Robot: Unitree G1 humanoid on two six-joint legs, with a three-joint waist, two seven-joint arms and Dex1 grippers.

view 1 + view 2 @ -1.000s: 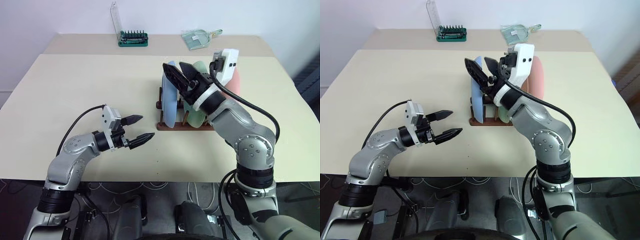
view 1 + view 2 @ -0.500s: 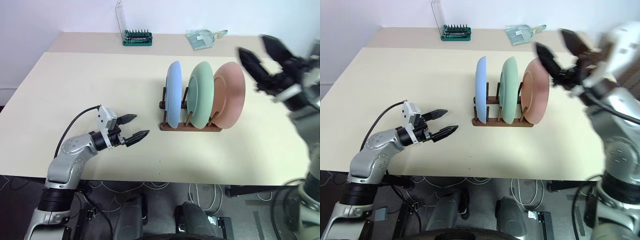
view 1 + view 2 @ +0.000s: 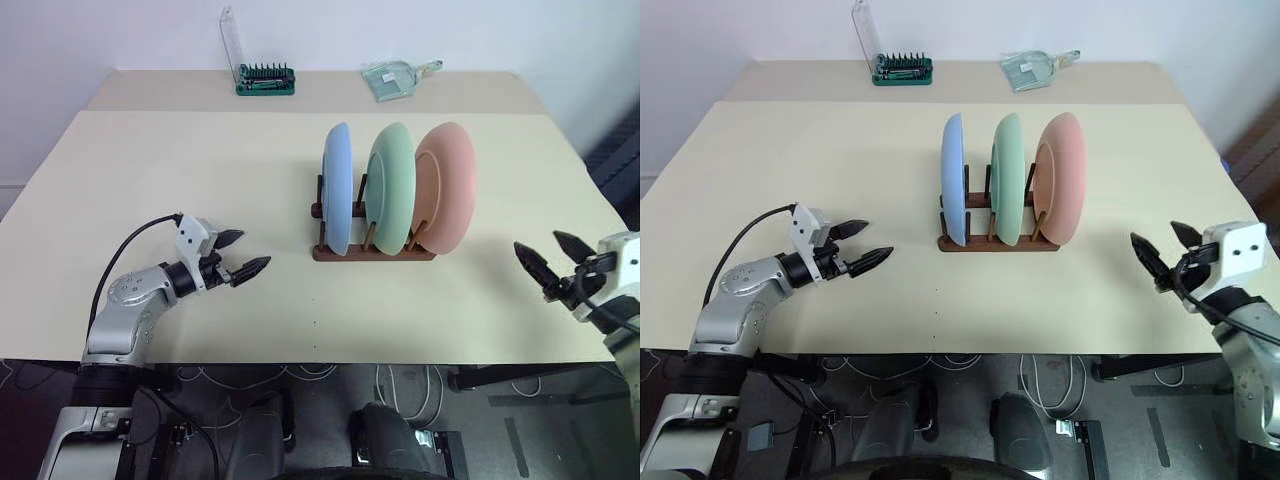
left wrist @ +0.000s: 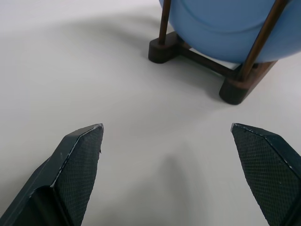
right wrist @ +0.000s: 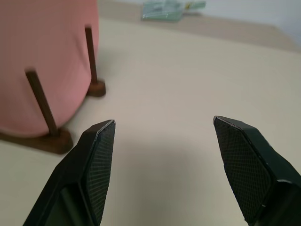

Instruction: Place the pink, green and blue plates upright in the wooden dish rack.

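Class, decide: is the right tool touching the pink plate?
Apart. In the left eye view, the right tool hangs open near the table's right edge, with bare tabletop between it and the pink plate in the rack.

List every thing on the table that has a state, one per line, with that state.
blue plate: upright in the rack, leftmost slot.
green plate: upright in the rack, middle.
pink plate: upright in the rack, rightmost.
wooden dish rack: standing on the table, holding all three plates.
left gripper: jaws open, empty, left of the rack.
right gripper: jaws open, empty, right of the rack.
screwdriver bit case: lid raised.
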